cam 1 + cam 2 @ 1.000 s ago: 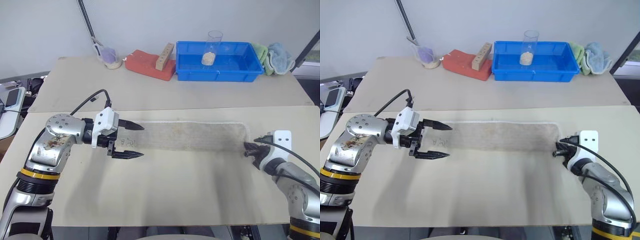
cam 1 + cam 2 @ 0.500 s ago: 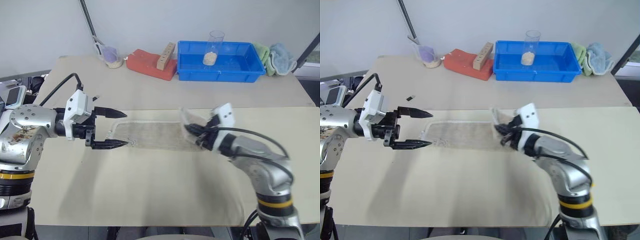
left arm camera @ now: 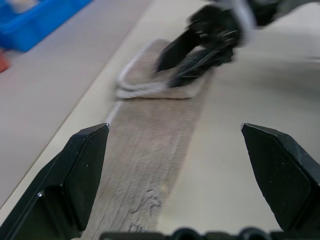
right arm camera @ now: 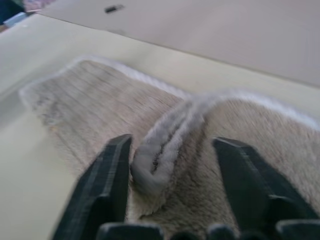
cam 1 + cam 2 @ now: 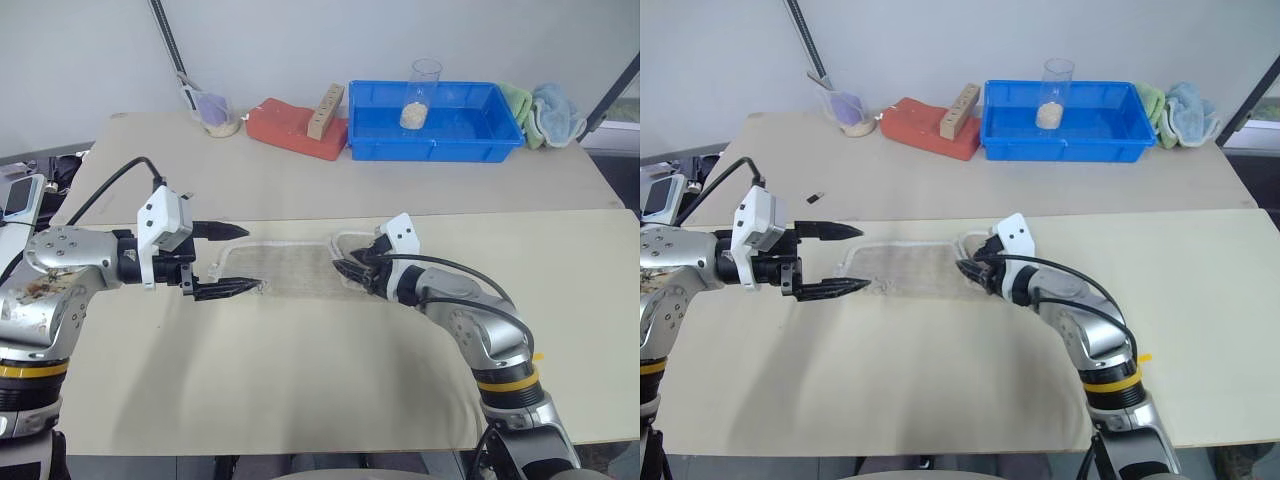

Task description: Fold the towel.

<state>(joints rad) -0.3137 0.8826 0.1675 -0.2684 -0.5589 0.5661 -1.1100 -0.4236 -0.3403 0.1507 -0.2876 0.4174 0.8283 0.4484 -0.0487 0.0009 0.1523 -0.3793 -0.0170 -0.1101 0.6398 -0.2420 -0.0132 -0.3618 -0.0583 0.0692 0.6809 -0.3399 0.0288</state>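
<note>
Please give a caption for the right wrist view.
Right claw open astride the towel's folded-over white edge.

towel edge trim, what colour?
Whitish, against the beige-grey towel pile. Clearest in the right wrist view.

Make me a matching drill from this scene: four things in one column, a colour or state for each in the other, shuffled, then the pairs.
Things:
1. towel
2. left tool
3. tray
4. block

States:
A. blue, holds a clear cup
B. partly folded over on the table
C. red, at the table's far edge
D. open, beside the towel's end

Pairs: 1-B, 2-D, 3-A, 4-C
</note>
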